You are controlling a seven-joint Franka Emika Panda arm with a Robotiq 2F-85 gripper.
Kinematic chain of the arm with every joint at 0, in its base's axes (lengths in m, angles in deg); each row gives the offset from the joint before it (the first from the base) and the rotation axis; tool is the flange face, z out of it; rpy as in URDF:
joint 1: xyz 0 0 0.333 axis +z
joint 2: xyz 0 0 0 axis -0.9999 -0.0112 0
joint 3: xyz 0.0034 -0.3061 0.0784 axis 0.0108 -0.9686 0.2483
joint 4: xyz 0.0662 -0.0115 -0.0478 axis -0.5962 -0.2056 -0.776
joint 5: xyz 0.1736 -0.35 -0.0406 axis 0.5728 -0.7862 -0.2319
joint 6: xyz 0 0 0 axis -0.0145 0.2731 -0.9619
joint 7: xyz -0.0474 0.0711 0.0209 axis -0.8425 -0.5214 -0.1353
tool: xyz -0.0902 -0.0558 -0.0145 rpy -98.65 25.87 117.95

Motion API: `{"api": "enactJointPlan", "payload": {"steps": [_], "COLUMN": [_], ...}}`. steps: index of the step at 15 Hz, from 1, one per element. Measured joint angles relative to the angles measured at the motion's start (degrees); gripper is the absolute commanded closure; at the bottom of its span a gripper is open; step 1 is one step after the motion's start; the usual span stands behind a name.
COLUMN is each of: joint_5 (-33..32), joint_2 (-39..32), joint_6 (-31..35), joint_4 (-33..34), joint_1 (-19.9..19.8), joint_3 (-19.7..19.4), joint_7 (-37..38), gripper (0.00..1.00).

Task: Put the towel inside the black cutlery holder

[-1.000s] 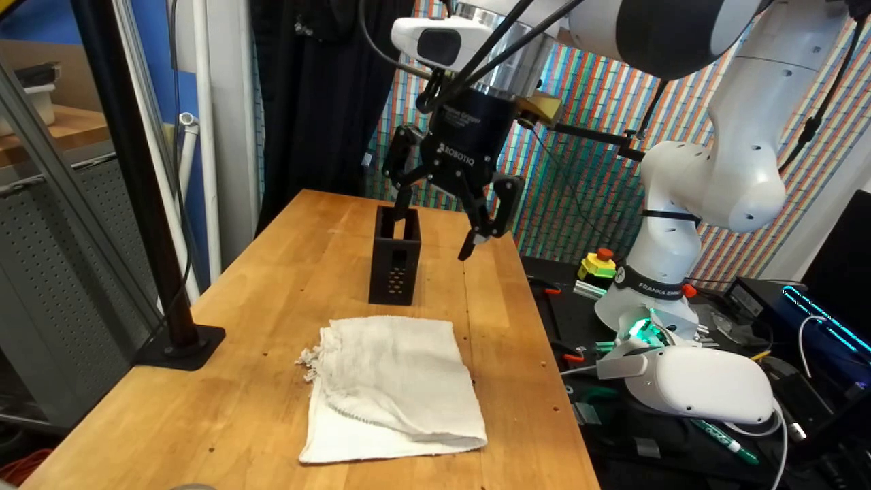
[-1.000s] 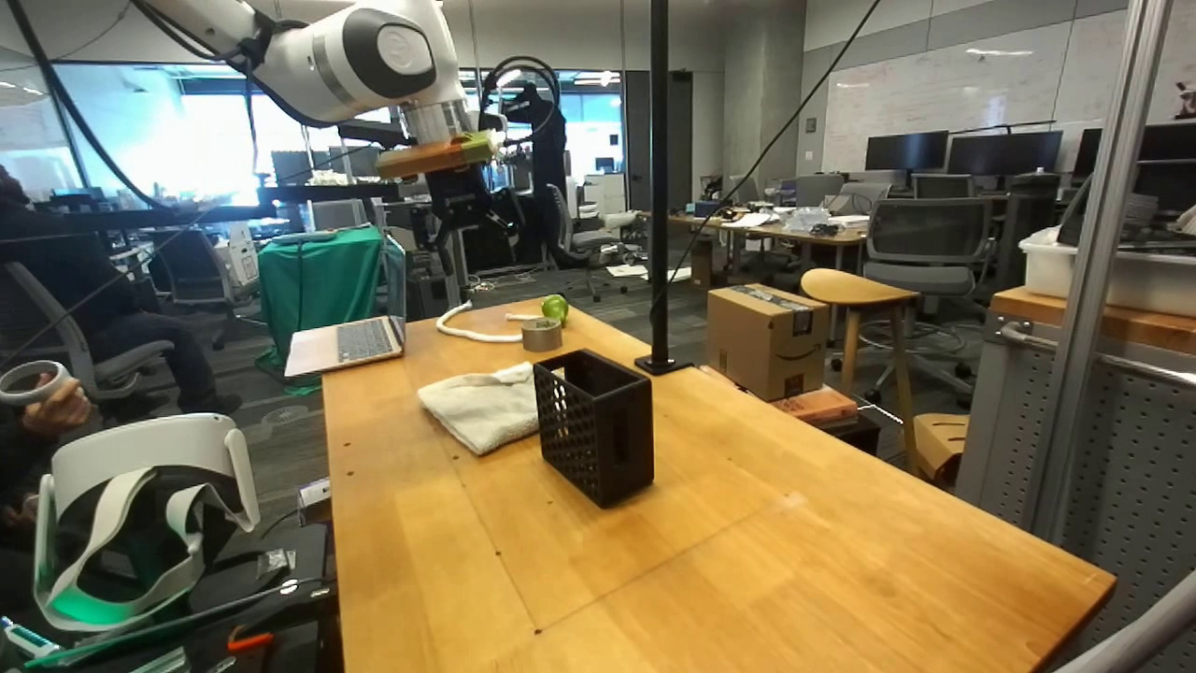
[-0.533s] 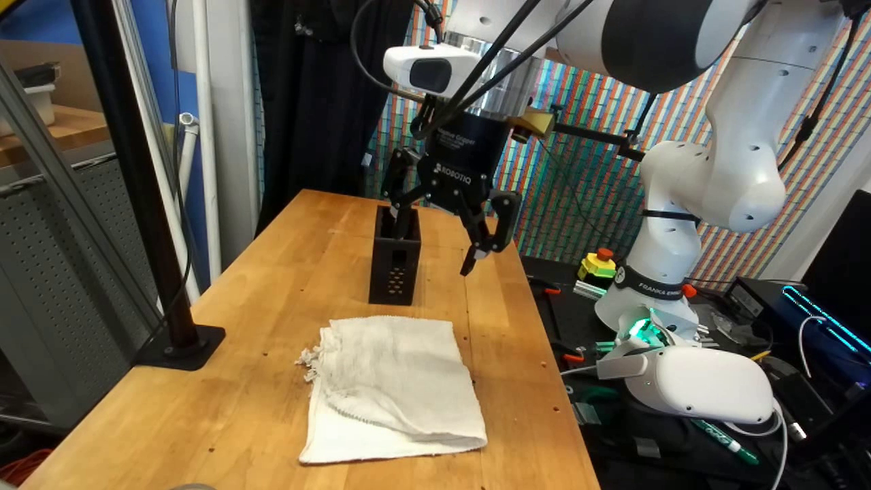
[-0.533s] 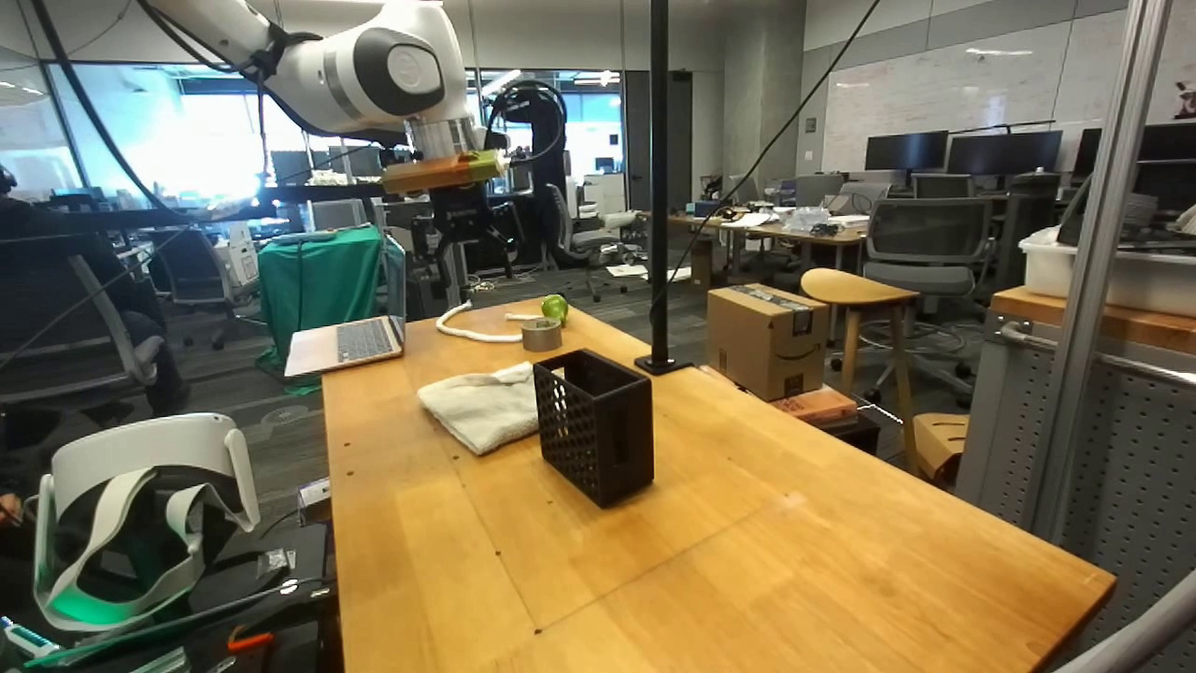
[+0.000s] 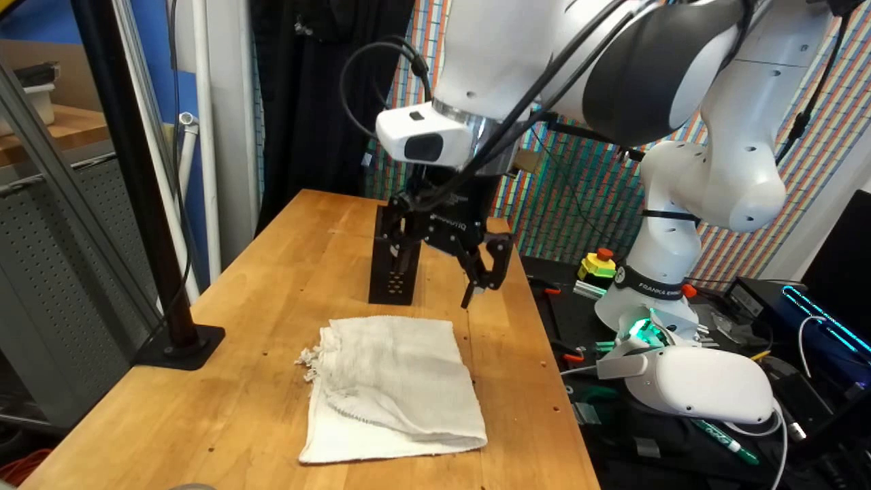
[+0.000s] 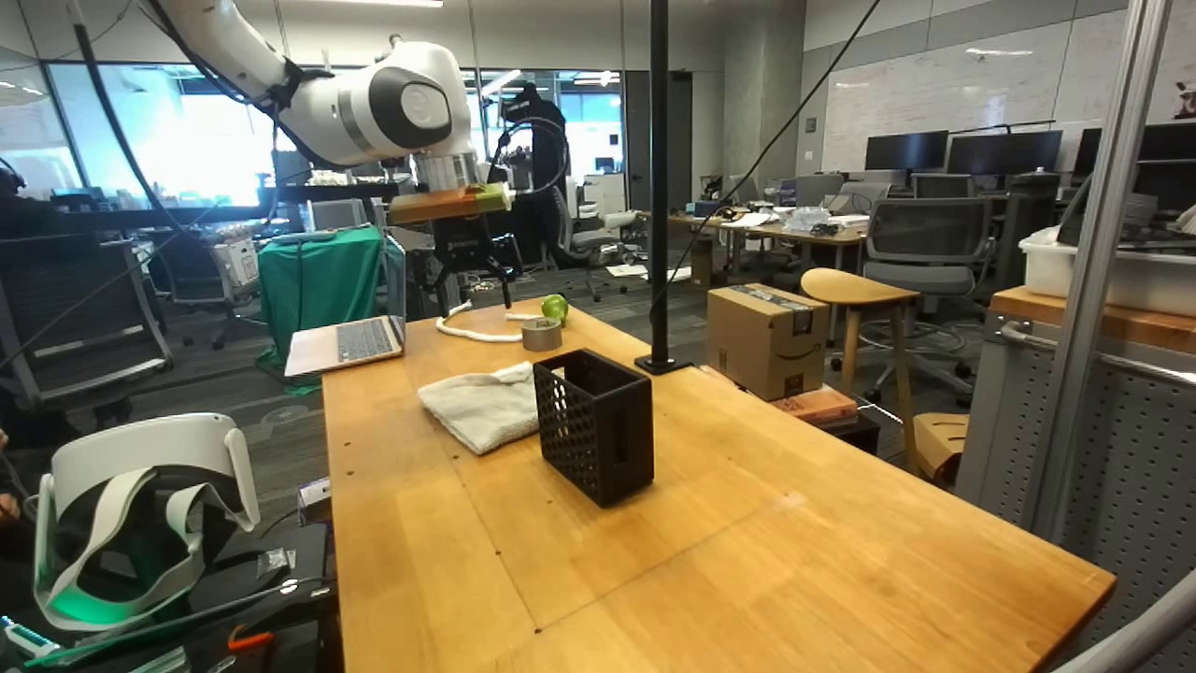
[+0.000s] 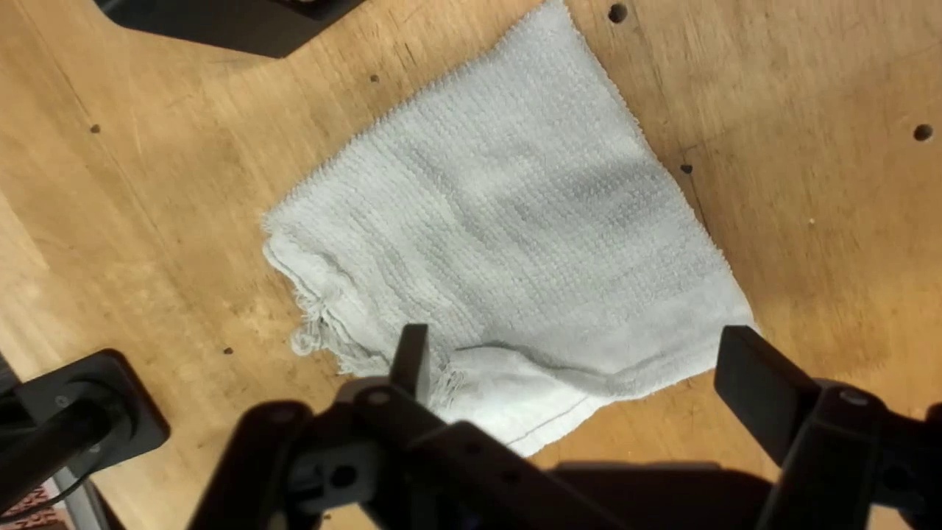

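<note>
- Nearest in an exterior view, the towel (image 5: 401, 381), folded and lying on the table (image 5: 258, 408), one edge frayed.
- Next, the pole (image 5: 133, 156), standing on the table, apart from the towel.
- Over the table, the gripper (image 7: 578, 353), its fingers (image 7: 765, 390) spread wide; in the wrist view, part of the towel shows through the gap.
- Behind the gripper, partly hidden by it, the holder (image 5: 384, 279), upright on the table, near the towel but not touching.
- Farthest, the black cloth (image 5: 313, 109) and the striped backdrop (image 5: 592, 204).
</note>
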Motion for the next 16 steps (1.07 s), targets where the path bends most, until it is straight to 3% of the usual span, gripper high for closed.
{"api": "enactJointPlan", "payload": {"steps": [7,15,16], "joint_5": [-9.9,-7.5,-6.3], "joint_2": [-12.2,-24.1,-25.4], "joint_6": [3.4,4.6,4.5], "joint_4": [1.8,9.6,10.6], "joint_1": [0.5,-1.3,-1.9], "joint_3": [0.4,0.5,0.5], "joint_7": [0.0,-9.8,-11.8], "gripper": [0.0,0.0,0.25]}}
